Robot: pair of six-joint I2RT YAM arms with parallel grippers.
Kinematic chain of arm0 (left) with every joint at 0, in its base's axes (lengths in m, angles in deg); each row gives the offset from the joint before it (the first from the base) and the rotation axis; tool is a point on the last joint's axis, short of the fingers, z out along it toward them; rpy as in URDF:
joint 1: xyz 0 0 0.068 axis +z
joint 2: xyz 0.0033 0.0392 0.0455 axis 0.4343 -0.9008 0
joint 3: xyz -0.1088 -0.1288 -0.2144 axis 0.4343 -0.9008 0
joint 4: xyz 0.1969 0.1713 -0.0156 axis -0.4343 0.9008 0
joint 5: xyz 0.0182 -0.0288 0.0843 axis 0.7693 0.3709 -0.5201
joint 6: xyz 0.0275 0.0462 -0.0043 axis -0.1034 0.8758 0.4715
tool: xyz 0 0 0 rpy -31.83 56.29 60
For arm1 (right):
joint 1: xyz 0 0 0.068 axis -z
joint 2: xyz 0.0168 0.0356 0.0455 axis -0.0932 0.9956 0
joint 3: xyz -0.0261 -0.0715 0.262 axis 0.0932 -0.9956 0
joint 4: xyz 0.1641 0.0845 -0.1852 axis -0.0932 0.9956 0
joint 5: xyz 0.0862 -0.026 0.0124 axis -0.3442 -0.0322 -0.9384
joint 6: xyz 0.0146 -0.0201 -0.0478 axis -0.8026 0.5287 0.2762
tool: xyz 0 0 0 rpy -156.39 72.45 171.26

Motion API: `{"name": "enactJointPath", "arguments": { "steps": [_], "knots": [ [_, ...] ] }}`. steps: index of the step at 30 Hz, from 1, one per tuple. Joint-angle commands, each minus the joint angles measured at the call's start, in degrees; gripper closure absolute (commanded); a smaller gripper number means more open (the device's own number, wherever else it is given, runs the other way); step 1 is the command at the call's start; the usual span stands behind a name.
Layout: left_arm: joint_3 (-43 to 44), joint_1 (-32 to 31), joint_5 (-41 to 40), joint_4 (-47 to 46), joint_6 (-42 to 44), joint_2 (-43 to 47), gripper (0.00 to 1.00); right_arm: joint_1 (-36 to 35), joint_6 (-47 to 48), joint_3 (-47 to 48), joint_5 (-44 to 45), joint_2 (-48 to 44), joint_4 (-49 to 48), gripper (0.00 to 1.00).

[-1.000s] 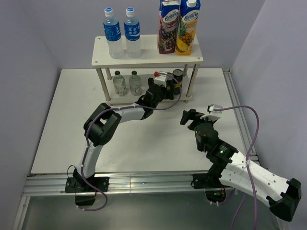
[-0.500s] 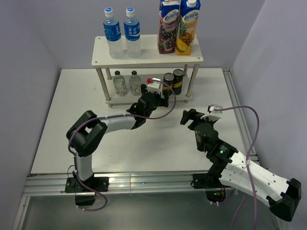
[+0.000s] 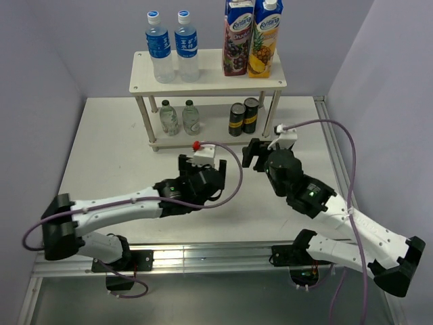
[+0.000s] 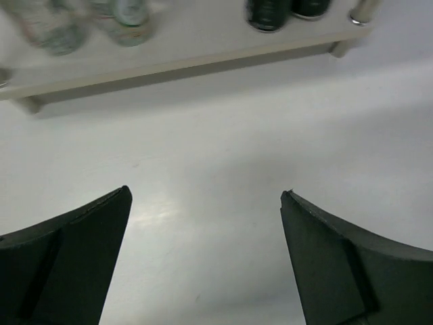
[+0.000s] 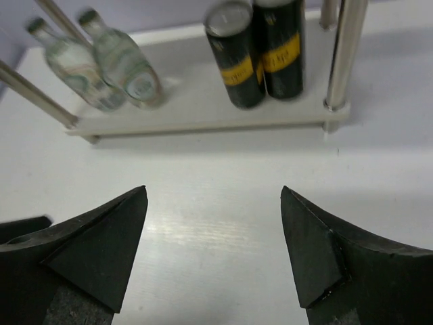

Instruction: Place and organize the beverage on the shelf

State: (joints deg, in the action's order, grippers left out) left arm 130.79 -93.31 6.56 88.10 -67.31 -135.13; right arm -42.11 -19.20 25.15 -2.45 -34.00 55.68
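Note:
The shelf (image 3: pixel 206 82) stands at the back. Two blue-capped water bottles (image 3: pixel 172 47) are on its top board. On the lower board (image 5: pixel 203 112) stand two green-capped bottles (image 5: pixel 125 61) on the left and two dark cans (image 5: pixel 257 54) side by side on the right. My left gripper (image 3: pixel 200 164) hangs open over bare table in front of the shelf, with nothing between its fingers (image 4: pixel 206 191). My right gripper (image 3: pixel 260 150) is open and empty too, just short of the cans (image 5: pixel 213 189).
Two tall juice cartons (image 3: pixel 252 37) share the top board's right end. A thin metal leg (image 5: pixel 342 54) stands right of the cans. Walls close the table (image 3: pixel 108 196) on the left, back and right. A cable (image 3: pixel 352 145) loops above my right arm.
My left gripper drew back from the cans on the lower board toward the near side. My right arm moved forward toward the shelf, its jaws a little narrower.

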Motion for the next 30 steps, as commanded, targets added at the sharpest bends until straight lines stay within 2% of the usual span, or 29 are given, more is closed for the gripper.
{"name": "enactJointPath", "arguments": {
  "steps": [1,2,5,7,10,12,15,21,30],
  "knots": [
    [9.3,-1.4,-14.7,29.3,-13.2,10.0,0.01,-1.1,4.3,11.8,0.6,-1.1,9.6,0.14],
    [10.2,-1.8,-16.6,33.2,-12.6,12.2,0.02,-1.1,5.1,14.1,1.5,-1.4,12.4,0.13],
    [13.2,-2.8,-20.5,34.5,-9.9,22.0,0.01,-1.1,8.2,21.6,3.0,-3.8,15.2,0.11],
    [13.9,-2.8,-17.6,32.0,-2.5,28.9,0.01,-1.1,10.0,24.6,3.6,-6.3,17.0,0.08],
    [11.1,-2.8,-14.5,25.2,4.0,38.8,0.01,-1.1,11.7,25.6,1.8,-10.3,17.4,0.05],
    [8.5,-2.8,-14.6,19.9,6.7,45.6,0.01,-1.1,12.5,24.7,0.3,-13.2,16.7,0.04],
    [6.0,-2.8,-14.1,18.8,7.4,50.7,0.01,-1.1,13.0,23.1,-2.1,-15.7,15.3,0.03],
    [5.6,-2.8,-16.0,22.9,4.8,49.7,0.01,-1.1,13.2,23.3,-3.3,-15.8,15.9,0.03],
    [5.7,-2.8,-16.3,24.1,4.8,45.3,0.01,-1.1,13.2,22.6,-3.2,-15.8,16.0,0.03]
  ]
}}
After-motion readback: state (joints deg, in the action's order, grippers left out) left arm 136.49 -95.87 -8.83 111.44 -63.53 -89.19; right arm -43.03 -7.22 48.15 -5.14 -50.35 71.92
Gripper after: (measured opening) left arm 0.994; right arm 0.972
